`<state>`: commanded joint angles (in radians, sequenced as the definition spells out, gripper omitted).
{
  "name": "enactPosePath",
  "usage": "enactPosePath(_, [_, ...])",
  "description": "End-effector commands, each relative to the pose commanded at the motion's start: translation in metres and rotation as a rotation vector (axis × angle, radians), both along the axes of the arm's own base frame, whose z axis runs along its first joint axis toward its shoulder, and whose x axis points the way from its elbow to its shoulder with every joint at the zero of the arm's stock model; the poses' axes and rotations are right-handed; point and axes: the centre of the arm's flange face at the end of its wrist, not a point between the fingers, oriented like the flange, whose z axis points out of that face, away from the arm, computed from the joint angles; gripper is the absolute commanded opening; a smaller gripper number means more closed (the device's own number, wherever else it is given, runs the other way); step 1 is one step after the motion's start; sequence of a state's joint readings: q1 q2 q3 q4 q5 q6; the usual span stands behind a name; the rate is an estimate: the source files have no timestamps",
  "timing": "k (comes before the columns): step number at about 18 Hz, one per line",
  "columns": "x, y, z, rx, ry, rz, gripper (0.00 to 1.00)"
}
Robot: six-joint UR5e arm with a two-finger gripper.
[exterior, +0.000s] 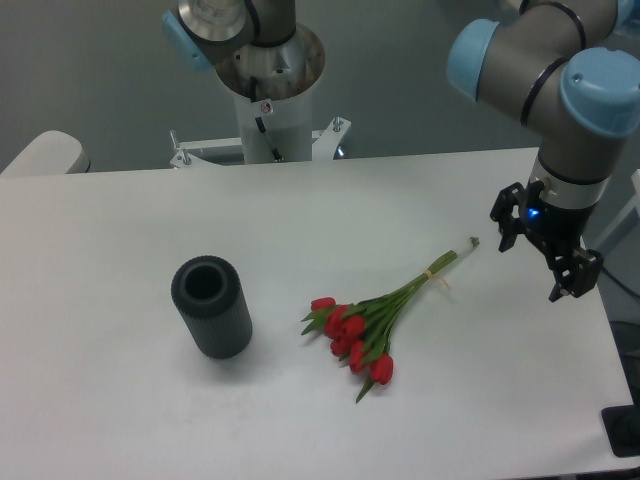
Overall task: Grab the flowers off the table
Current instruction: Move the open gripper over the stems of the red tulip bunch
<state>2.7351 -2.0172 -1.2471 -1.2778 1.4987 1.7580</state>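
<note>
Lying flat on the table (pixel 120 400), the flowers (pixel 380 315) are seen near its middle, red heads pointed toward the front edge and stems angled up to the right, a pale band (pixel 432 272) tied round them near the cut ends. Bare tabletop is seen on every side of the flowers; the front and right edges are well apart from them. A vase (pixel 211 306) is stood upright to the left of the flowers, not touching them. The gripper (pixel 545 255) is held above the table to the right of the stem ends, near but apart from them, close to the right edge. Its fingers are spread wide and nothing is held between them.
</note>
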Motion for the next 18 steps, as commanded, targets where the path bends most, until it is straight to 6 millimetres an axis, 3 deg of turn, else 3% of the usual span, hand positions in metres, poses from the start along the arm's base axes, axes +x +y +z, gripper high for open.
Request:
enactPosePath(7, [0.011, 0.003, -0.01, -0.005, -0.022, 0.072, 1.0])
enactPosePath(9, [0.018, 0.002, -0.022, -0.002, -0.053, 0.164, 1.0])
enactPosePath(12, [0.037, 0.015, -0.037, -0.001, -0.075, 0.226, 1.0])
enactPosePath(17, [0.062, 0.015, -0.077, -0.007, -0.136, 0.42, 1.0])
enactPosePath(18, [0.073, 0.023, -0.087, -0.006, -0.134, 0.417, 1.0])
